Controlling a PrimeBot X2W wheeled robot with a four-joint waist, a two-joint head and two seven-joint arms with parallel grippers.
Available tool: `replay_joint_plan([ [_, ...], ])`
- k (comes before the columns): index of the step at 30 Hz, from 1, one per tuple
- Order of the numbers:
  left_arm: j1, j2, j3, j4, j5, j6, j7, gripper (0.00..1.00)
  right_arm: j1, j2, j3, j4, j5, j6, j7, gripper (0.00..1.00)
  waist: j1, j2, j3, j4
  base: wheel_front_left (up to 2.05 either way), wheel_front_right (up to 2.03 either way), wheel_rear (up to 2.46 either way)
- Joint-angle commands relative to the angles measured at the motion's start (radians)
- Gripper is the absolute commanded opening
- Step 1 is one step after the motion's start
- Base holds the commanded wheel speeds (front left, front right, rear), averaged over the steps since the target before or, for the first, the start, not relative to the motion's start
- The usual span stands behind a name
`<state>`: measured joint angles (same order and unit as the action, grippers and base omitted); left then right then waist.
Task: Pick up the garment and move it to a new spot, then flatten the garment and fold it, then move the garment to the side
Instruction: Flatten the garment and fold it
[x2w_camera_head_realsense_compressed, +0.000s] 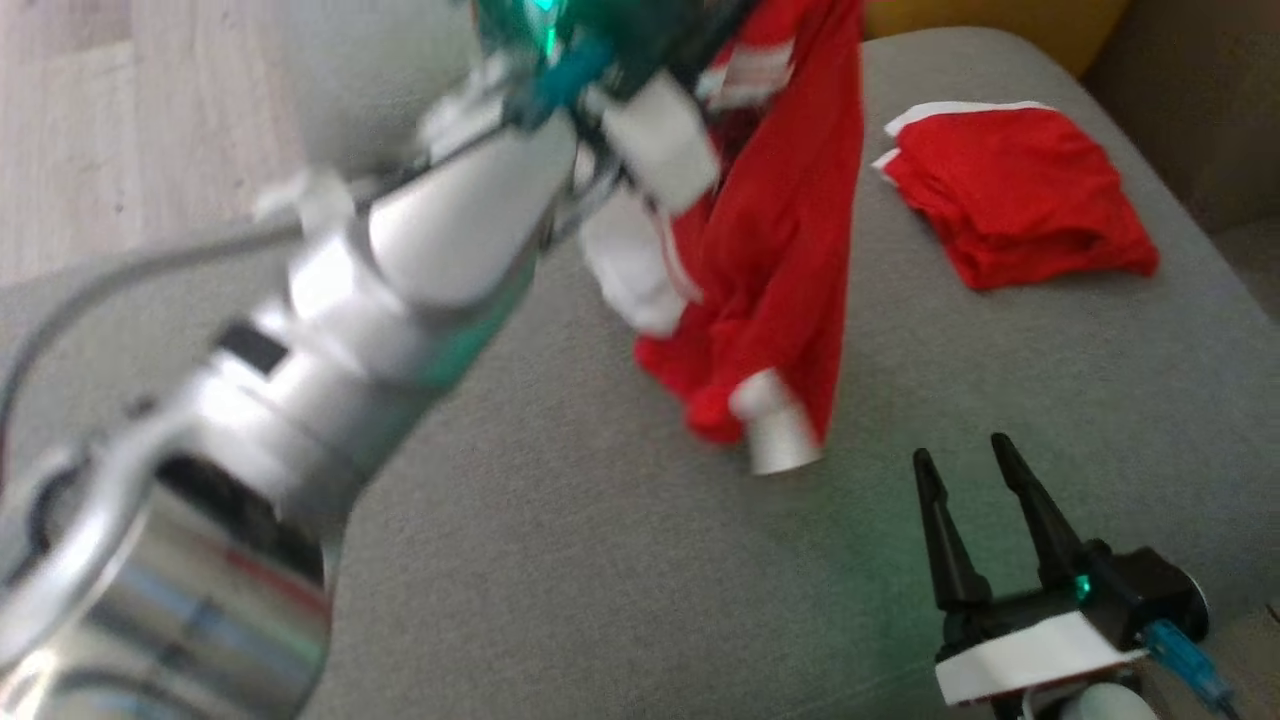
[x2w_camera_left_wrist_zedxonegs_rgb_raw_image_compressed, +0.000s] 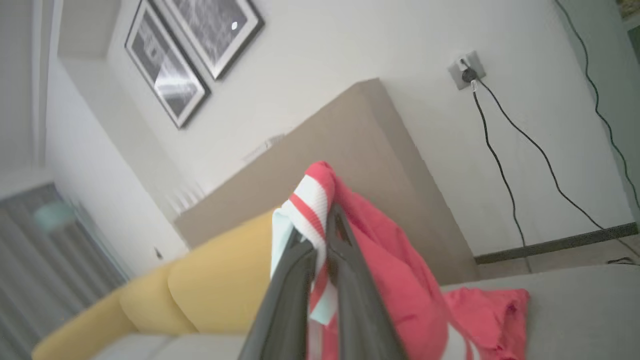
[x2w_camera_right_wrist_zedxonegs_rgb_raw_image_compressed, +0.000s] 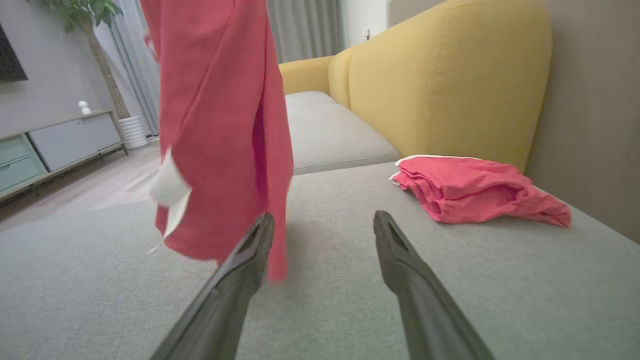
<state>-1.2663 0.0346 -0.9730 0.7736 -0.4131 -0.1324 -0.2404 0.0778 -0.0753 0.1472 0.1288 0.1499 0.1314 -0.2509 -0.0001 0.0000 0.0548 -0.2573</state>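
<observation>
While the left gripper (x2w_camera_left_wrist_zedxonegs_rgb_raw_image_compressed: 316, 225) stands clamped on the garment's red-and-white striped band (x2w_camera_left_wrist_zedxonegs_rgb_raw_image_compressed: 310, 197), fingers pressed together with the cloth pinched between them, the red garment (x2w_camera_head_realsense_compressed: 790, 250) hangs from it in a long bunched drape over the grey sofa seat (x2w_camera_head_realsense_compressed: 560, 560). Its white cuff (x2w_camera_head_realsense_compressed: 775, 425) dangles at the bottom, very near the cushion; whether it brushes the fabric I cannot tell. The step in hand looks like the carry to a new spot.

To do it well, the arm should probably raise the garment enough for the cuff to clear the seat, then travel smoothly so the single pinch does not slip off the ribbed band. It should lay the hem down first, so the cloth unrolls rather than piling up.

The right gripper (x2w_camera_head_realsense_compressed: 960, 458) waits low at the near right, fingers spread apart and holding nothing, just beside the hanging cloth's lower end. In its wrist view the drape hangs close to one finger. It is well placed to catch a second corner for flattening, but it could also snag the drape if the garment swings that way.

A second red garment, folded (x2w_camera_head_realsense_compressed: 1020, 205), lies at the far right of the same cushion near the yellow backrest (x2w_camera_right_wrist_zedxonegs_rgb_raw_image_compressed: 440, 75). The landing spot should stay apart from it. The silver left forearm (x2w_camera_head_realsense_compressed: 400, 250) blocks much of the head view's near left.
</observation>
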Motion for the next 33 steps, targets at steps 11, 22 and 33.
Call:
replay_joint_plan([
  [11, -0.008, 0.149, -0.08, -0.062, 0.106, 0.002, -0.021, 0.0, -0.002, 0.015, -0.042, -0.067, 0.005, -0.001, -0.011, 1.0, 0.0001, 0.0, 0.011, 0.078, 0.0, 0.0, 0.0],
  [22, 0.542, 0.356, -0.175, -0.303, 0.185, 0.153, -0.021, 0.0, 0.006, 0.016, -0.078, -0.082, -0.001, -0.001, -0.011, 1.0, 0.0001, 0.0, 0.02, 0.222, 0.0, 0.0, 0.0],
  [33, 0.777, 0.281, -0.216, -0.328, 0.139, 0.17, -0.021, 1.0, 0.002, 0.005, -0.072, -0.08, -0.002, -0.001, -0.011, 1.0, 0.0001, 0.0, 0.013, 0.285, 0.0, 0.0, 0.0],
])
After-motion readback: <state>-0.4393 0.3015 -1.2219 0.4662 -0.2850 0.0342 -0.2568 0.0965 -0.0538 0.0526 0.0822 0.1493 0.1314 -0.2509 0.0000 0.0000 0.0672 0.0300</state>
